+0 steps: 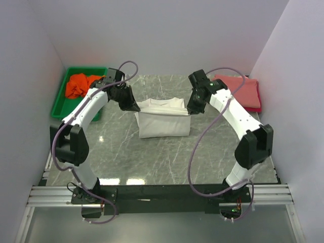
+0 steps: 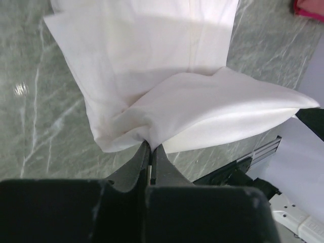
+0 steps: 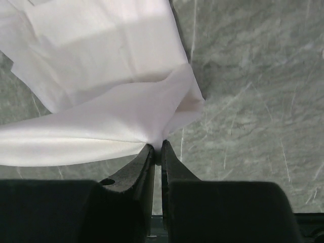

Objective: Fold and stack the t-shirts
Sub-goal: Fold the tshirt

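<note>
The white soft cloth t-shirt lies in the middle of the grey marble-pattern table, partly folded. The left gripper is closed on its near-left corner and the right gripper is closed on its near-right corner; in both wrist views the cloth is pinched betw. the fingertips, and the held edge is raised w/ a fold hanging below. The orange cloth t-shirt lies crumpled in the green plastic tray, far left. The salmon-pink cloth t-shirt lies flat at far right, on top of the red cloth t-shirt.
</note>
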`<action>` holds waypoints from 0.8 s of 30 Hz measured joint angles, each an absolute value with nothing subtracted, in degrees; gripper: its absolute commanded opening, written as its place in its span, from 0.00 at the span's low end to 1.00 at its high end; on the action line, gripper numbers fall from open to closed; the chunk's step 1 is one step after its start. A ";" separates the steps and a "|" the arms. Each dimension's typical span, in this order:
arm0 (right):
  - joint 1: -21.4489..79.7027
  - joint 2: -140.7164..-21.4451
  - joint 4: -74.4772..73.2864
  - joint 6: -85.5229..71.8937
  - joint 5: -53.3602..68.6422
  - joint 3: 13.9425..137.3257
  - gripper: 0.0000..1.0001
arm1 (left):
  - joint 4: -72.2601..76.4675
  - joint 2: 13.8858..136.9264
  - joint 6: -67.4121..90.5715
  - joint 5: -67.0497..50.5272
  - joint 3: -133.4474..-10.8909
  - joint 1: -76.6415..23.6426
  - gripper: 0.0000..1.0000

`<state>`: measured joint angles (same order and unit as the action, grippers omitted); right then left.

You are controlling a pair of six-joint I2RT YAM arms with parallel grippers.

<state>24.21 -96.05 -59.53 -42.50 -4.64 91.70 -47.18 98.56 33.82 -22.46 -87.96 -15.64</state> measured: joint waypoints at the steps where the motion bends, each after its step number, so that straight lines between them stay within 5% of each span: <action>1: 23.86 -97.54 -59.70 -42.06 -4.60 93.43 0.00 | -47.18 99.79 33.82 -22.76 -89.19 -15.18 0.00; 24: 17.85 -127.09 -62.13 -35.18 1.69 122.58 0.00 | -46.94 121.84 36.16 -27.18 -108.51 -9.26 0.00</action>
<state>17.85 -127.09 -62.13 -35.18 1.69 122.58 -46.94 121.84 36.16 -27.18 -108.51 -9.26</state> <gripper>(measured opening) 0.119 0.023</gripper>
